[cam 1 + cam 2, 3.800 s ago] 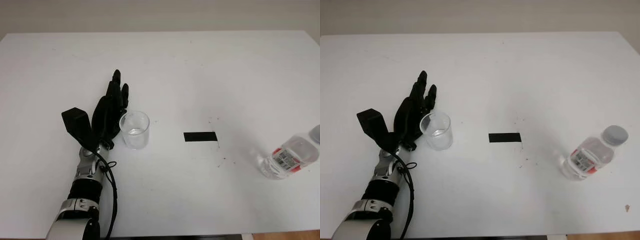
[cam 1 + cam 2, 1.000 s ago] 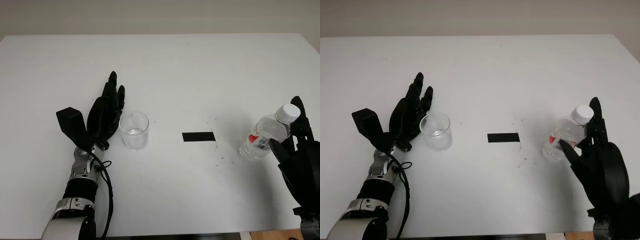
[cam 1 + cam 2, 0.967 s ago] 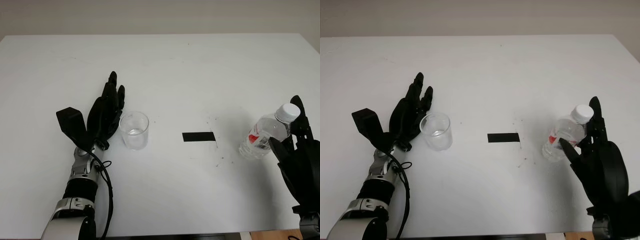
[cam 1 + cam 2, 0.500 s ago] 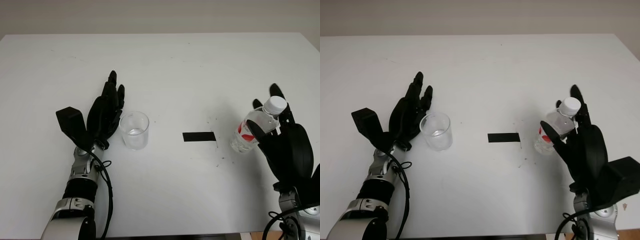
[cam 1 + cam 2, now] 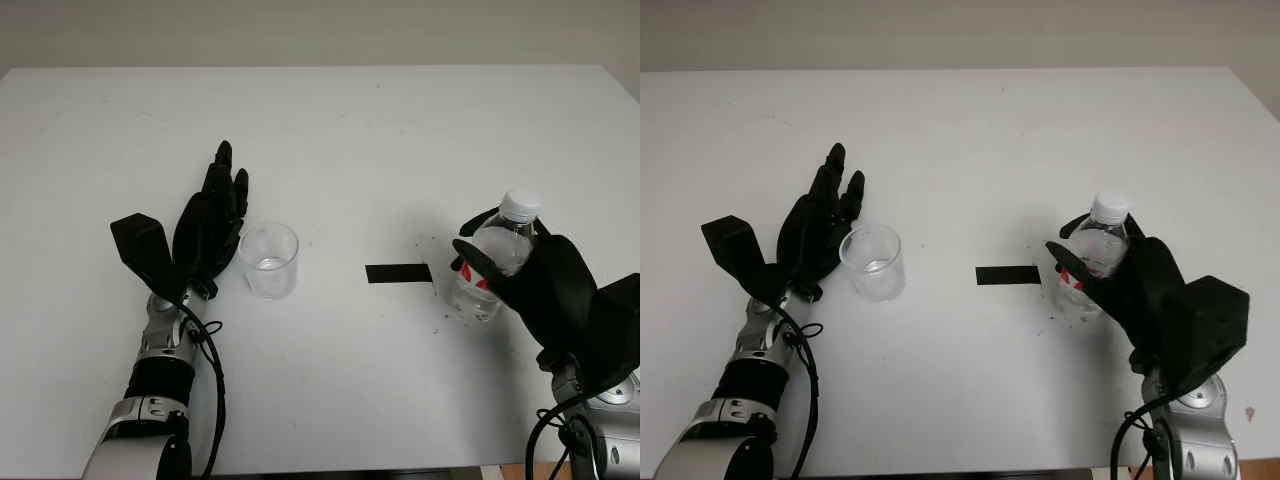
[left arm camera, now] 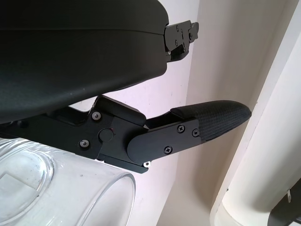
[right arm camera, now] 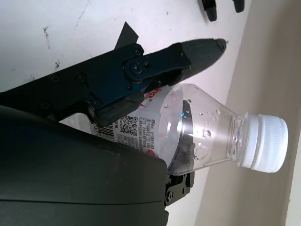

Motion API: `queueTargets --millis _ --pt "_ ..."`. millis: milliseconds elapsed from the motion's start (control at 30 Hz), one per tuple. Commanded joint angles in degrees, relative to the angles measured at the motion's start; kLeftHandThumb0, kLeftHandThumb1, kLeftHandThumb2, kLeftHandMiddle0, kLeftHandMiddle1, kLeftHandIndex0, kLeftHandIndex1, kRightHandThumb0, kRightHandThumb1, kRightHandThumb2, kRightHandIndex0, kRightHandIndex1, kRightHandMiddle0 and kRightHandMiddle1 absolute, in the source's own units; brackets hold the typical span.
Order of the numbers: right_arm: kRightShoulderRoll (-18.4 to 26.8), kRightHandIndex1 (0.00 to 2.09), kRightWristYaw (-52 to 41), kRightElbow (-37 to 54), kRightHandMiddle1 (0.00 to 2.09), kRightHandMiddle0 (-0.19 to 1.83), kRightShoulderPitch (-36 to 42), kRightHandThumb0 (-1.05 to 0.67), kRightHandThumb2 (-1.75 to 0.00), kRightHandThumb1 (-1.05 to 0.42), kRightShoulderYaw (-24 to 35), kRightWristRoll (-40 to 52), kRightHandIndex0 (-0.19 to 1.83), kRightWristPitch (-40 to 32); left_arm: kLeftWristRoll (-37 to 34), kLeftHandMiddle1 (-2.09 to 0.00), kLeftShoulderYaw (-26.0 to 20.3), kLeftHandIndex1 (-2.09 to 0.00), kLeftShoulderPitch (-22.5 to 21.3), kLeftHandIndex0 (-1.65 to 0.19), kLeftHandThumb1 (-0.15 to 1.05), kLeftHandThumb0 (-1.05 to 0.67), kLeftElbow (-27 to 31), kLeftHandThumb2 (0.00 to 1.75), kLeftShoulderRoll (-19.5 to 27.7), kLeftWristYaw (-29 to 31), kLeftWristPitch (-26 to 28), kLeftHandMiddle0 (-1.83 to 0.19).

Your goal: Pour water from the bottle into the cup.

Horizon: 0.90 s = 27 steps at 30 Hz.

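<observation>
gripping the clear bottle (image 5: 1087, 262) with the right hand (image 5: 1132, 285), fingers (image 7: 160, 63) clamped around its labelled body, white cap on. bottle upright on the white counter (image 5: 400, 130), just right of the black tape strip (image 5: 399, 273). clear cup (image 5: 269, 260) upright, well left of the tape strip. left hand (image 5: 208, 227) open, just beside the cup on the side away from the tape strip; contact with the cup cannot be told.

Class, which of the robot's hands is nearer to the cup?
Left. The left hand is open right beside the cup, while the right hand grips the bottle far across the table, beyond the black tape.
</observation>
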<state>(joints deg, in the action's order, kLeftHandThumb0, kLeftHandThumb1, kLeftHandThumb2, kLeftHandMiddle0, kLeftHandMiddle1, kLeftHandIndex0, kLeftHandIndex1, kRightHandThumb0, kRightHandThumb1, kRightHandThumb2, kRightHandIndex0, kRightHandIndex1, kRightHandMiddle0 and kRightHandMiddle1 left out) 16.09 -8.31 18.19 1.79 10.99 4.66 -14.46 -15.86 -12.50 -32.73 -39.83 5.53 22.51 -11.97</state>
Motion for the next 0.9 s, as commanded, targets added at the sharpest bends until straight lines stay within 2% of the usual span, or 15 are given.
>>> queueTargets --millis 0,167,333,433,567,667,867 --pt "-0.27 2.09 1.16 0.86 2.09 1.23 0.29 -0.44 -0.38 -1.05 -0.38 -1.31 1.47 -0.17 0.02 -0.05 0.08 -0.01 0.72 0.18 1.05 -0.88 -0.79 0.68 0.03 0.04 0.11 0.16" --pt "-1.66 2.09 4.34 0.59 2.09 1.19 -0.99 -0.42 -0.43 -1.05 -0.45 -3.46 1.37 0.97 -0.18 -0.05 -0.01 -0.01 0.72 0.19 1.05 -0.87 -0.97 0.69 0.01 0.50 -0.10 0.17" --pt "0.20 2.09 5.81 -3.69 2.09 1.11 -9.36 -0.40 -0.40 -1.05 -0.87 -6.35 1.38 3.68 0.12 -0.06 0.14 -0.02 0.92 0.18 1.05 -0.87 -0.77 0.69 -0.18 0.05 -0.31 0.16" --pt "1.64 2.09 6.37 -8.70 2.09 1.13 -16.51 -0.40 -0.38 -1.05 -1.99 -9.18 1.39 5.94 0.26 -0.06 0.28 -0.02 1.03 0.18 1.05 -0.87 -0.79 0.69 -0.34 -0.10 -0.58 0.16" --pt "4.50 2.09 6.42 -17.97 2.09 1.05 -24.82 -0.39 -0.39 -1.05 -5.16 -14.46 1.38 12.20 0.27 -0.05 0.48 -0.02 1.47 0.19 1.05 -0.88 -0.14 0.68 -0.40 -0.28 -0.19 0.16" --pt "5.32 2.09 7.07 -24.10 2.09 0.99 -30.20 -0.39 -0.38 -1.05 -7.87 -18.37 1.29 14.52 0.10 -0.05 0.41 -0.02 1.88 0.19 1.05 -0.88 0.64 0.68 -0.55 -0.65 0.14 0.16" --pt "5.32 2.09 6.39 -33.14 2.09 1.01 -37.77 -0.37 -0.39 -1.05 -12.20 -21.99 1.33 18.59 0.35 -0.06 0.60 -0.03 2.90 0.19 1.05 -0.86 2.42 0.71 -0.36 -1.06 1.25 0.16"
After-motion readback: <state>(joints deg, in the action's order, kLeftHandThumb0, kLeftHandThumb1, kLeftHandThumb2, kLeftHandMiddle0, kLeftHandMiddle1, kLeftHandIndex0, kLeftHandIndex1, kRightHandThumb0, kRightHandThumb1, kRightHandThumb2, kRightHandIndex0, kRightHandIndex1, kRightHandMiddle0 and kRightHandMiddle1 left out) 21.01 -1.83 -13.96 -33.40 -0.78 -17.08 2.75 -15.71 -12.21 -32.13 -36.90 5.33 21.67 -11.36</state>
